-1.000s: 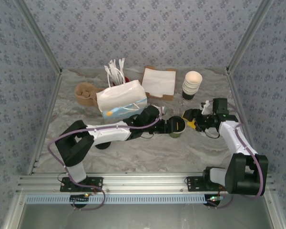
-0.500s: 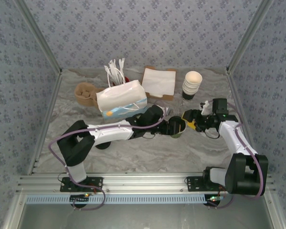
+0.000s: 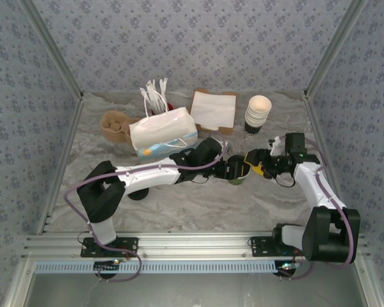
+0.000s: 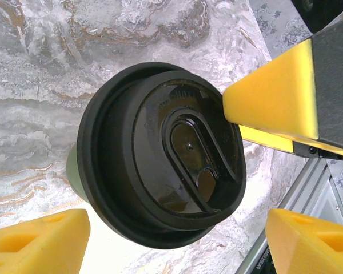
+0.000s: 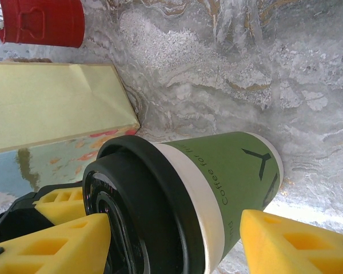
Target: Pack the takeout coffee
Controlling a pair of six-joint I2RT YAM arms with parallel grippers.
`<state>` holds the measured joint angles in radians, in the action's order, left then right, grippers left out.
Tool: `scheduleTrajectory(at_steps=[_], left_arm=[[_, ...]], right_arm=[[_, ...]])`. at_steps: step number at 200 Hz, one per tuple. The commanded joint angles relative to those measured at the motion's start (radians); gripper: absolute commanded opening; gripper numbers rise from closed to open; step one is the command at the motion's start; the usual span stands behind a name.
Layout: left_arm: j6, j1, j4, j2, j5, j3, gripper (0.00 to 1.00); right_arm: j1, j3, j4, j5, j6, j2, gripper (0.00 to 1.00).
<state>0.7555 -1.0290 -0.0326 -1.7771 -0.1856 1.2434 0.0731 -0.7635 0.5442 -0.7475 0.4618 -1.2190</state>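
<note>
Since a second ago, the left arm's wrist has turned slightly. The takeout coffee (image 3: 239, 171) and the right arm have stayed put. The cup stands upright a little right of the tabletop's middle, about halfway between the near and far edges, with its black lid (image 4: 160, 154) seated on top.

The left gripper (image 3: 226, 167) is released: in its wrist view both yellow fingers (image 4: 40, 240) sit clear of the lid, one on each side. The right gripper (image 3: 251, 160) is part open beside the cup, on the side of the tabletop's right edge. One of its yellow fingers (image 4: 274, 97) presses the lid's rim, and the other (image 5: 297, 240) is clear of the green wall.

A white paper bag (image 3: 163, 131) lies on its side just beyond the left arm, toward the far edge. A stack of unlidded cups (image 3: 257, 114) stands near the far edge, right of centre.
</note>
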Motion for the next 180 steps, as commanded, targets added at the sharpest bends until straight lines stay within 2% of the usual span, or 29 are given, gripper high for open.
scheduleTrajectory(at_steps=[1,67,117,180], left_arm=[[-0.025,-0.008,-0.018,-0.017,0.015,0.034,0.81],[-0.035,-0.022,-0.014,-0.029,0.005,0.055,0.81],[-0.04,-0.014,-0.045,0.016,0.062,0.026,0.82],[0.059,0.036,0.034,0.031,0.01,-0.028,0.8]], right_arm=[[-0.006,-0.019,0.023,0.002,-0.017,0.021,0.64],[-0.004,-0.027,0.047,0.008,-0.02,0.051,0.65],[-0.005,-0.015,0.052,0.039,-0.029,0.064,0.65],[-0.01,0.004,0.051,0.06,-0.034,0.08,0.61]])
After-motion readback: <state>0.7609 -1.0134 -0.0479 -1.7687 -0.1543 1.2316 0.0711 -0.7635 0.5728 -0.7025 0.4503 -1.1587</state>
